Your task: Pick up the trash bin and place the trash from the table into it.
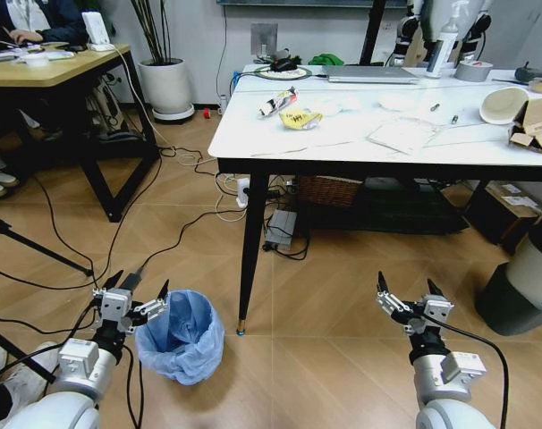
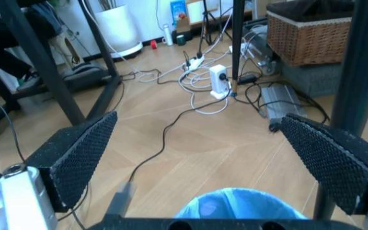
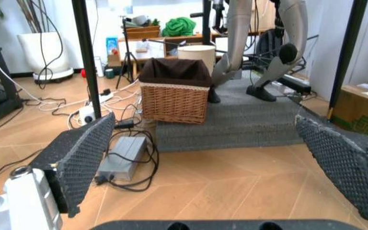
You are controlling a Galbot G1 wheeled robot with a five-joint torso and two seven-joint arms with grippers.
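Nothing done yet: trash bin (image 1: 180,335) sits on floor, trash (image 1: 300,119) on tabletop (image 1: 360,147). Left gripper (image 1: 138,297) at bin rim, jaws open; right gripper (image 1: 405,293) idle, open.

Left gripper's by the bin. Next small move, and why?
Probably ease the left gripper forward and down until its open fingers straddle the trash bin's near rim, then close. It sits beside the rim, touching nothing, and the trash lies on the table waiting for the bin. The right gripper hangs open, low over the floor.
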